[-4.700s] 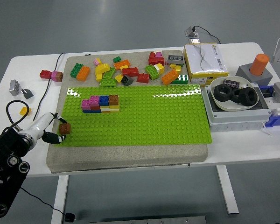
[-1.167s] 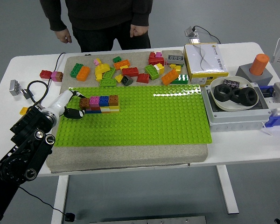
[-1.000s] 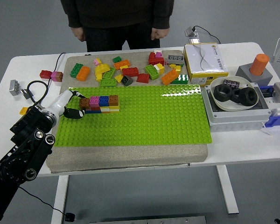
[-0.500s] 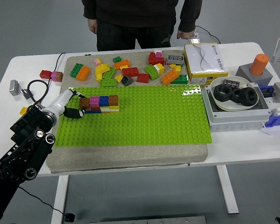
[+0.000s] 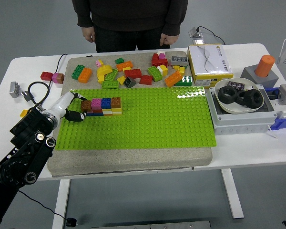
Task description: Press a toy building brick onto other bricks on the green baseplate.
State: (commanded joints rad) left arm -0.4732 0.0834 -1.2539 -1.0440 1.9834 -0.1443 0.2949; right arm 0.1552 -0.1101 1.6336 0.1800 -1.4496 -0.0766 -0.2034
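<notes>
The brown brick, earlier held at the green baseplate's near left corner, now sits at the left end of the brick stack, so pressing looks nearly done. The left robot hand stays curled on it. A white bowl holds black rings

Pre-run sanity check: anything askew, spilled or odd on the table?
Nothing damaged or spilled. The loose bricks lie jumbled beyond the green baseplate, some tilted. Two strays, a red brick and a pink brick, sit off the mat on the white table.
</notes>
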